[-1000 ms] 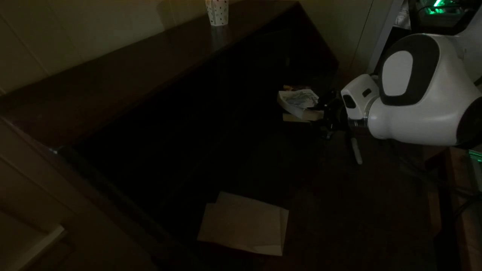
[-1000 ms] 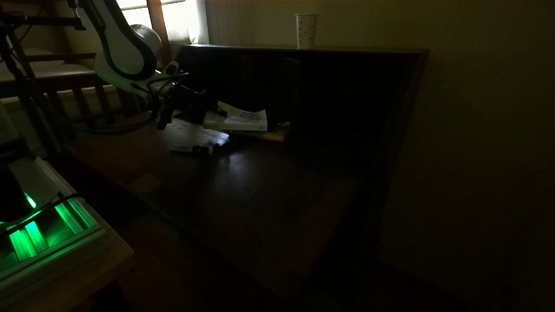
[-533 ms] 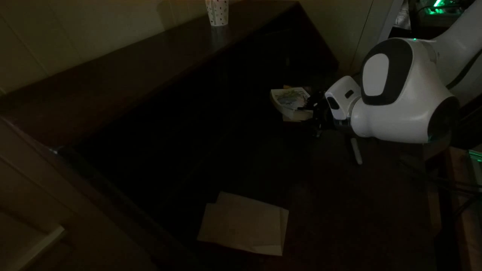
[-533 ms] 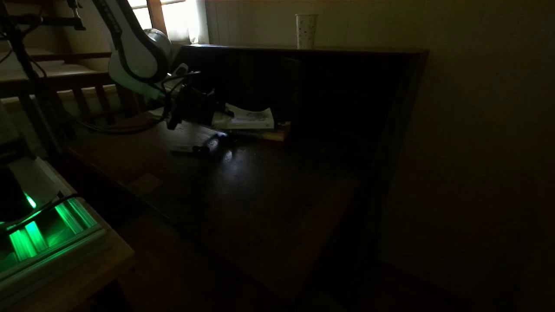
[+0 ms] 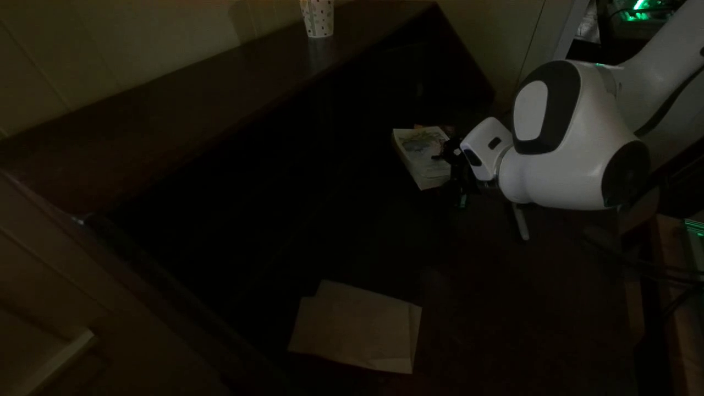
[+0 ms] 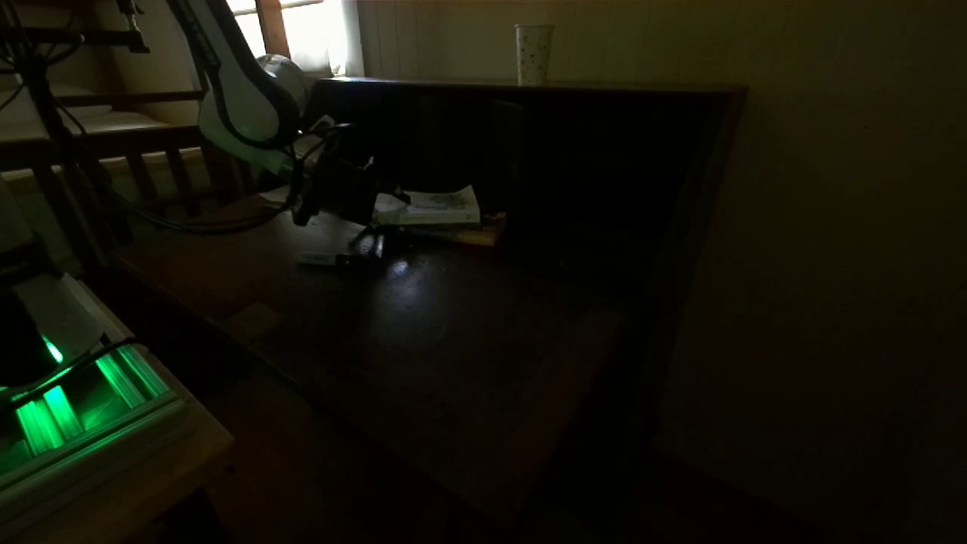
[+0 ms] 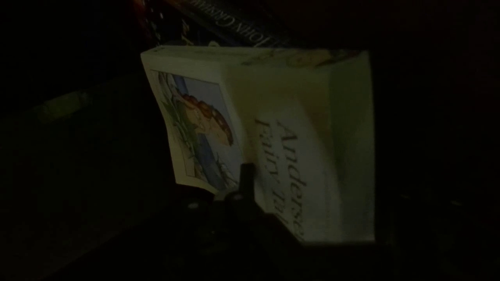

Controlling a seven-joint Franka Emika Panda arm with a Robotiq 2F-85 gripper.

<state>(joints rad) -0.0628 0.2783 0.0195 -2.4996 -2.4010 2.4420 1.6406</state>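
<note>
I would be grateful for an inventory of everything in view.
desk: one, dark brown, before the pale wall
cup: one, spotted white, upright on the desk's top
fairy-tale book: one, off-white, illustrated, by the gripper
other books: at least one, dark, partly behind the fairy-tale book
marker: one, pale, dark-ended, on the desk
sheets: at least two, tan, overlapping, low in an exterior view
side table: one, brown, beside the desk
lit parts: several, green, on the side table
window: one, bright white, left of the cup
railing: one, brown, left of the window
arm: one, white and grey, above the desk
gripper: one, black, on the arm's end
</note>
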